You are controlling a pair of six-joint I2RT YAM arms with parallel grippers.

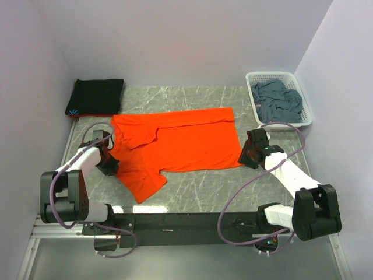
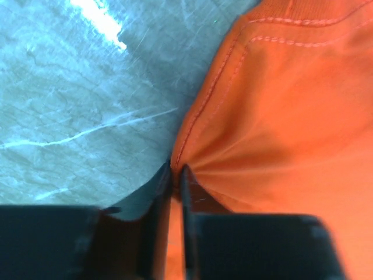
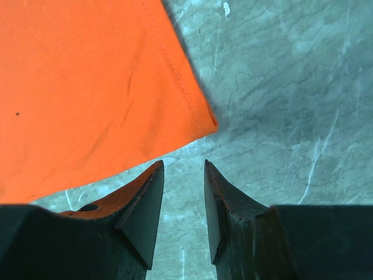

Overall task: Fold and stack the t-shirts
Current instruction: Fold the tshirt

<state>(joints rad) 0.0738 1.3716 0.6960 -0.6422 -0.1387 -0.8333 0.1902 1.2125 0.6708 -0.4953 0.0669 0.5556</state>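
Note:
The orange t-shirt (image 1: 180, 143) lies spread on the marble table, one sleeve pointing toward the near edge. My left gripper (image 1: 108, 164) is at its shoulder edge, and in the left wrist view the gripper (image 2: 176, 172) is shut on a pinch of the orange cloth (image 2: 291, 116), which puckers toward the fingertips. My right gripper (image 1: 249, 156) sits low just off the shirt's near right corner (image 3: 201, 119). It stands open (image 3: 183, 166) with only bare table between the fingers. The black t-shirt (image 1: 96, 96) lies folded at the back left. The blue-grey t-shirt (image 1: 280, 102) is crumpled in the basket.
A white lattice basket (image 1: 274, 74) stands at the back right against the wall. Lilac walls close in the table on the left, back and right. Bare marble (image 1: 233, 186) shows between the orange shirt and the black rail at the near edge.

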